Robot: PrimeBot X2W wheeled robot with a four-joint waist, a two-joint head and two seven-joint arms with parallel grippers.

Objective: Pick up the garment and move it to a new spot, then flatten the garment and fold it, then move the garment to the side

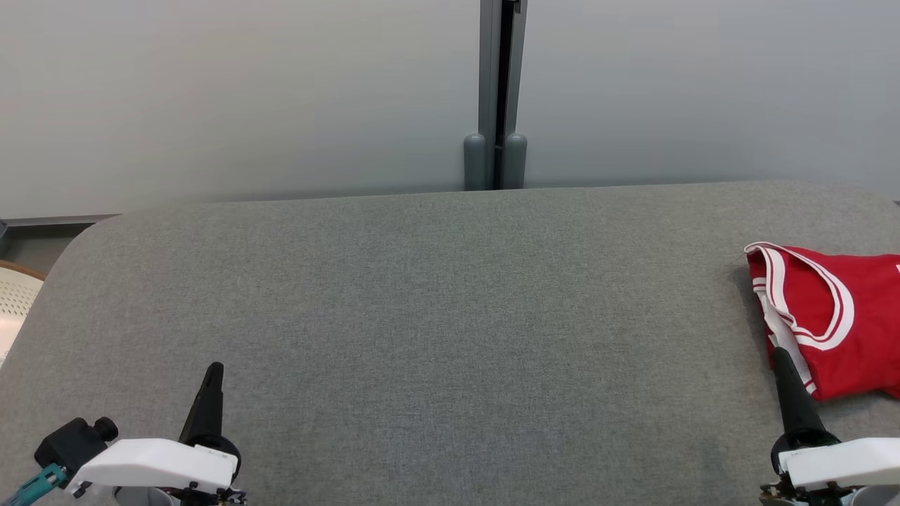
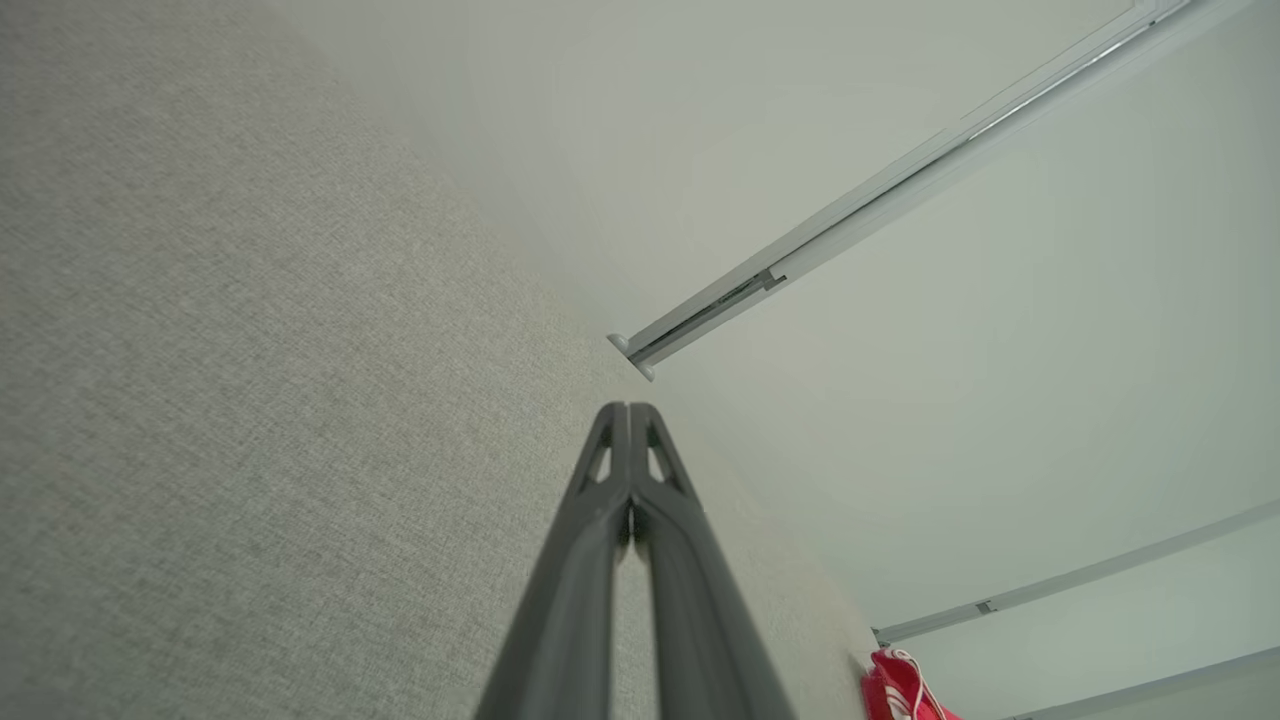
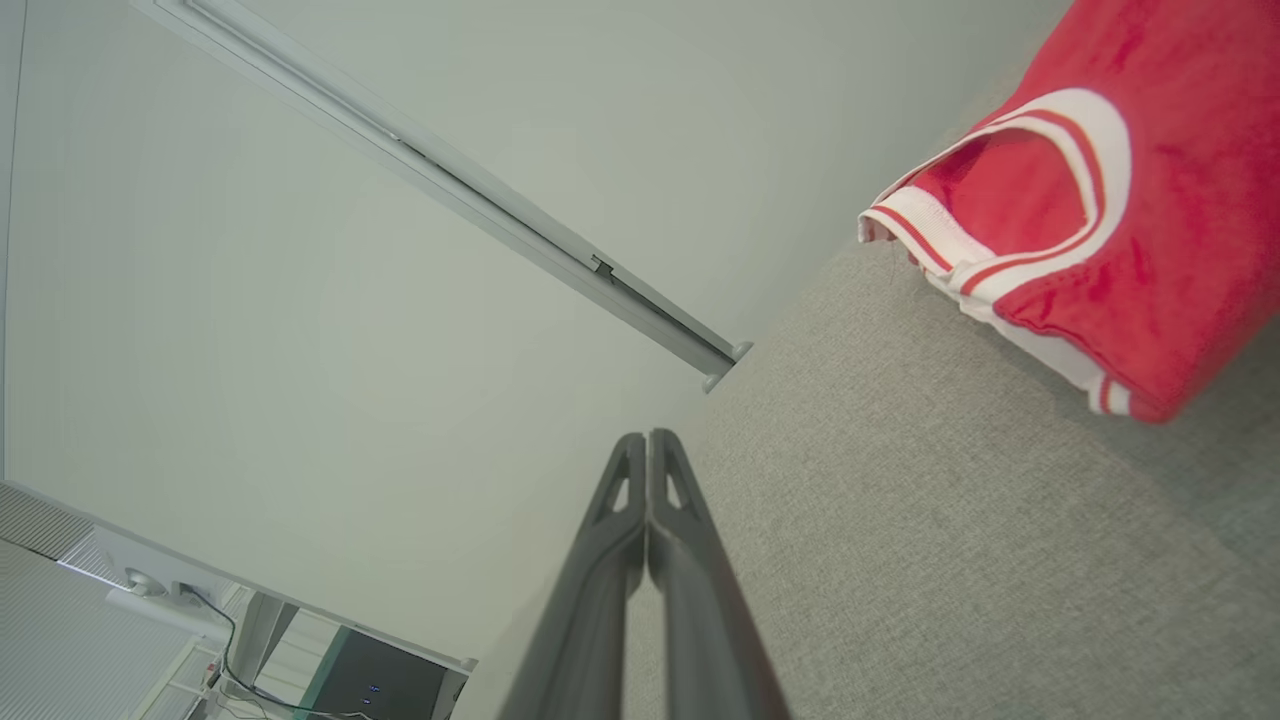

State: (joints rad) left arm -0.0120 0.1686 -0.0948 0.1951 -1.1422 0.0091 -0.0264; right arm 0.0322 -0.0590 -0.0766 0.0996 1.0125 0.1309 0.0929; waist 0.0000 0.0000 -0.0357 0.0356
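A red garment [image 1: 837,320] with white-and-red trim lies folded at the far right of the grey table [image 1: 436,316], partly cut off by the head view's edge. It also appears in the right wrist view as the garment [image 3: 1080,200], upper right, and small in the left wrist view as the garment [image 2: 900,690]. My right gripper [image 1: 779,355] is shut, its tip just left of the garment's near edge, holding nothing. My left gripper [image 1: 214,369] is shut at the lower left, far from the cloth. Closed fingertips show as the left gripper [image 2: 628,412] and the right gripper [image 3: 648,440].
A pale wall with a vertical grey post [image 1: 496,91] stands behind the table. A perforated white object [image 1: 14,302] sits off the table's left edge. A dark cabinet and cables [image 3: 370,680] show low in the right wrist view.
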